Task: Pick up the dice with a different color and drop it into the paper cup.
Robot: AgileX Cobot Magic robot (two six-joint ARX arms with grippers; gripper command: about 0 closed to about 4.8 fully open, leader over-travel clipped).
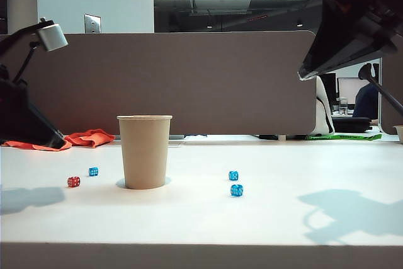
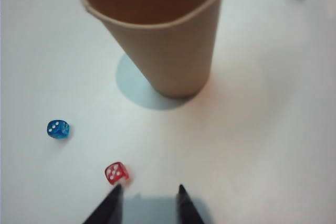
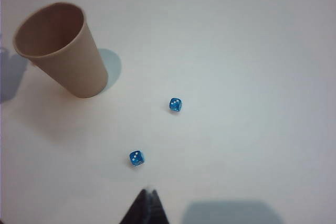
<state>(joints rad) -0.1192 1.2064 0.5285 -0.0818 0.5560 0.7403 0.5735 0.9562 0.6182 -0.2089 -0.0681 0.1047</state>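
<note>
— White table, grey partition behind: what did we see on it?
— We saw the cup upright, the red die to its left beside one blue die, two more blue dice to its right.
— Grippers?
— Our left gripper hovered with fingers apart, near the red die, holding nothing. Our right gripper hung high, fingertips together.

We see the tabletop from a low exterior camera facing the paper cup side-on at table height. Each wrist camera looks steeply down past its hand: the left hand close, the right hand higher. All three views share the cup.
</note>
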